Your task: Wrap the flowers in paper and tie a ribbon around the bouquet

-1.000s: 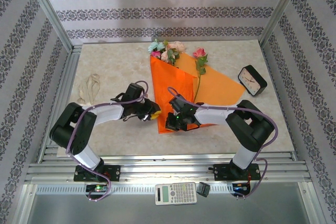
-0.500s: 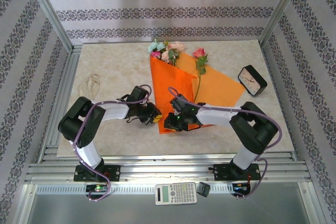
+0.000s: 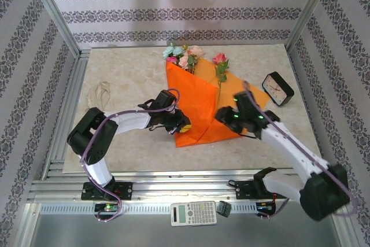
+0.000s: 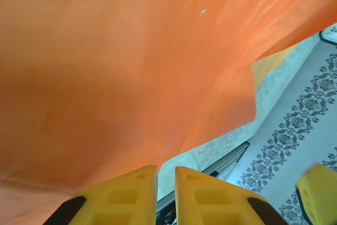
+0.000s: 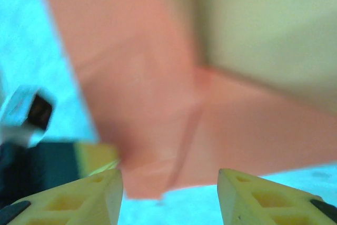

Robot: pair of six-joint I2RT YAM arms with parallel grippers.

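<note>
Top external: mounted high behind the arm bases, angled down over the whole counter point(image 3: 127, 143). Left wrist: very close above the paper point(image 4: 131, 67), looking past its fingers point(image 4: 121, 193). Right wrist: close, blurred, facing down. All three views share the paper.

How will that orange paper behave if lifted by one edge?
The paper probably flops rather than staying flat: it looks thin, with visible creases. Likely light, since its raised flap curves freely in the left wrist view, so a push may crumple it.
</note>
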